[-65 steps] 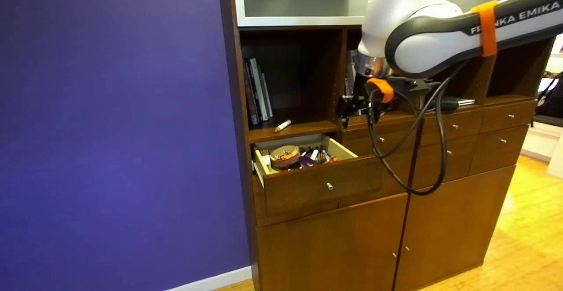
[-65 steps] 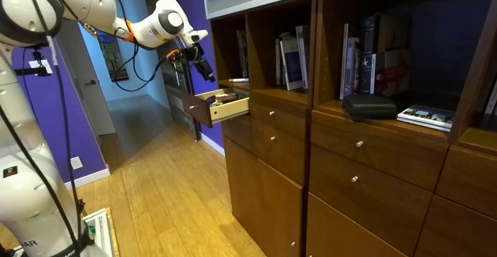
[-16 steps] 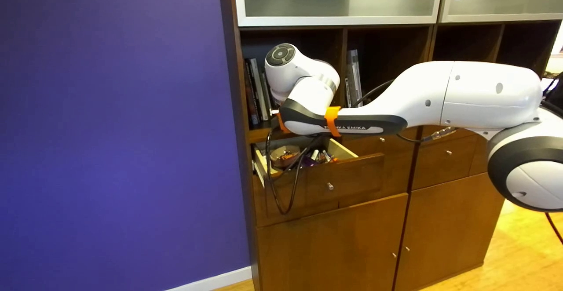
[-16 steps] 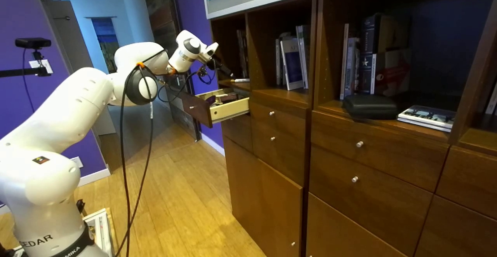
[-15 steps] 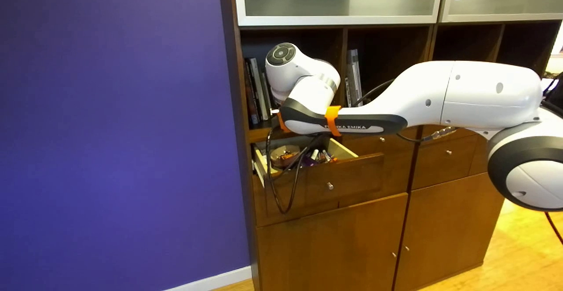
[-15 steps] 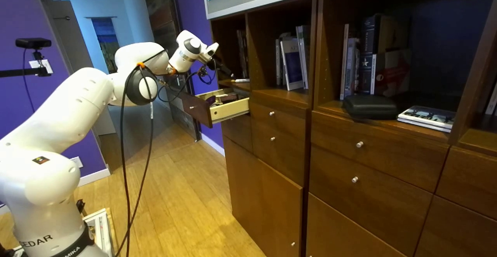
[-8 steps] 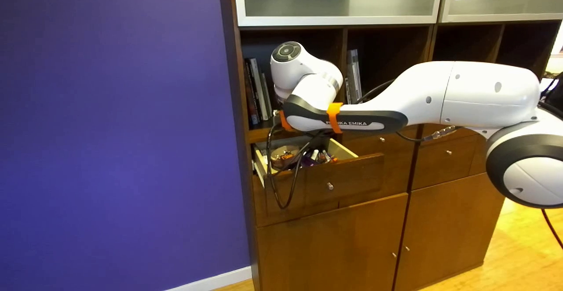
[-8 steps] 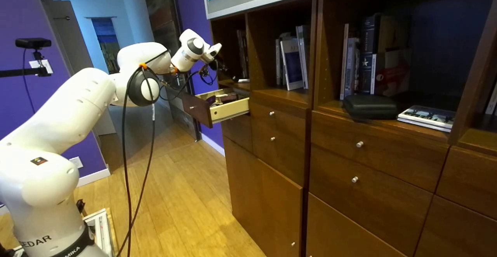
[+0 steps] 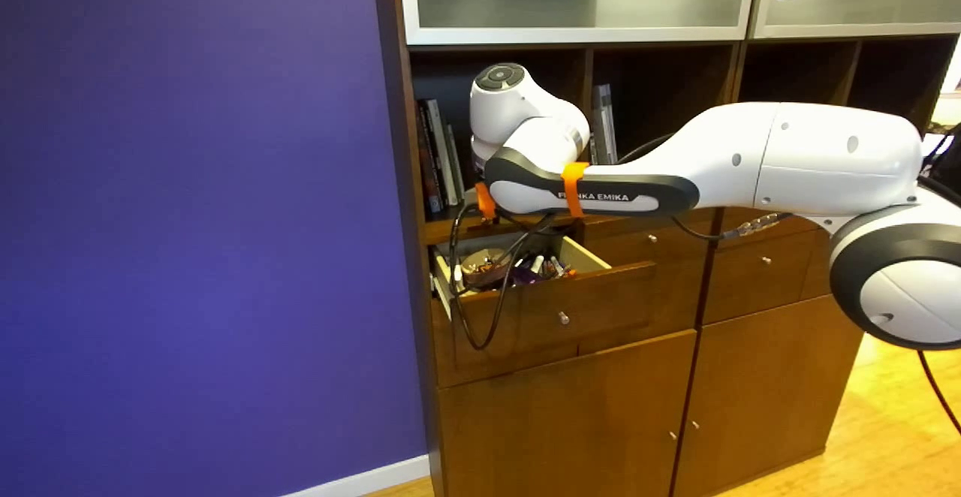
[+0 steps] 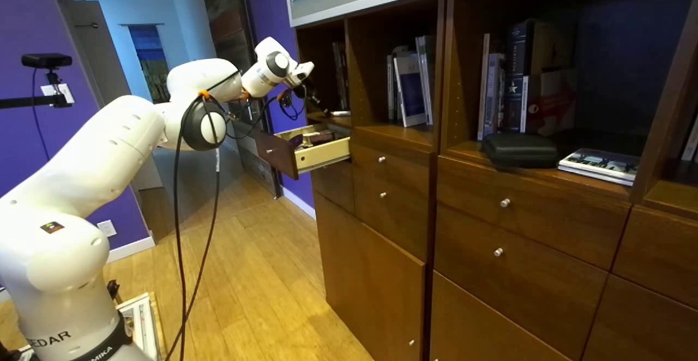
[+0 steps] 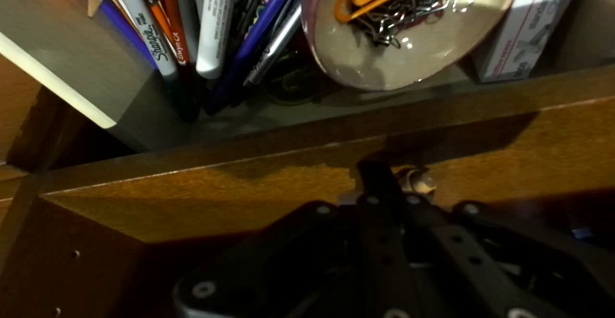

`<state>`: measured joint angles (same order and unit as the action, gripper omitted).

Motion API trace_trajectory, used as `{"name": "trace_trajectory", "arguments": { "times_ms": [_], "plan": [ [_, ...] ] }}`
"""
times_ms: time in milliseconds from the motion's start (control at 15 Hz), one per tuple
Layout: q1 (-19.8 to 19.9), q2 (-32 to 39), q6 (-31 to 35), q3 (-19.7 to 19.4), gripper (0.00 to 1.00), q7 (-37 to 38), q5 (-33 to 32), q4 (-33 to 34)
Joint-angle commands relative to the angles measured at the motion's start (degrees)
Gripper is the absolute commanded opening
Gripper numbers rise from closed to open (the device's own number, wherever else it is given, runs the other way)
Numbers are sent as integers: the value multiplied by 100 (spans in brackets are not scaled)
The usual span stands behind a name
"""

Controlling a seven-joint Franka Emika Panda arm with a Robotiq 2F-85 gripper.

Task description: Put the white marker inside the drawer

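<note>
The white marker [image 10: 342, 113] lies on the shelf just above the drawer; in an exterior view only its white end shows. My gripper [image 11: 382, 176] is shut, its fingertips close together over the marker. In the wrist view the marker's tan round end [image 11: 423, 183] peeks out to the right of the fingertips, and a pale bit shows to their left. Nothing visible sits between the fingers; whether they touch the marker I cannot tell. The drawer [image 9: 518, 324] is pulled out below the shelf. The arm hides the marker in an exterior view.
Inside the drawer are several pens [image 11: 218, 25], a bowl of clips [image 11: 365, 75] and a white box [image 11: 528, 34]. Books [image 9: 443, 155] lean inside the shelf compartment, left of my wrist. A cable loop [image 9: 480, 339] hangs before the drawer front.
The arm has swung from the right to the shelf over the drawer. In the last second the hand has shifted slightly inward, its tips now beside the marker's tan end; the jaws have shut.
</note>
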<state>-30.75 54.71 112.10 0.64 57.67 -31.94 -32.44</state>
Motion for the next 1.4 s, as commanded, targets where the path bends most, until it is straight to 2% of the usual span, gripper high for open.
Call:
{"name": "trace_trajectory", "arguments": {
  "times_ms": [0, 133, 200, 267, 333, 667, 1000, 1133, 1200, 1267, 1333],
  "plan": [
    [23, 27, -106, 89, 0, -122, 124, 215],
    [2, 13, -88, 34, 0, -49, 64, 270],
    [-10, 21, -27, 10, 26, -21, 31, 316],
    [-26, 24, -9, -13, 27, 5, 2, 360],
    [-29, 40, 39, -19, 32, 45, -4, 409],
    [-38, 240, 340, -169, 68, 236, -128, 528],
    [-135, 494, 704, -521, 100, 545, -383, 585],
    [-179, 562, 740, -638, 100, 632, -467, 577],
    [-198, 593, 741, -686, 96, 669, -492, 575],
    [-213, 615, 738, -721, 75, 699, -502, 573],
    [-226, 628, 716, -750, 71, 703, -487, 561]
  ]
}}
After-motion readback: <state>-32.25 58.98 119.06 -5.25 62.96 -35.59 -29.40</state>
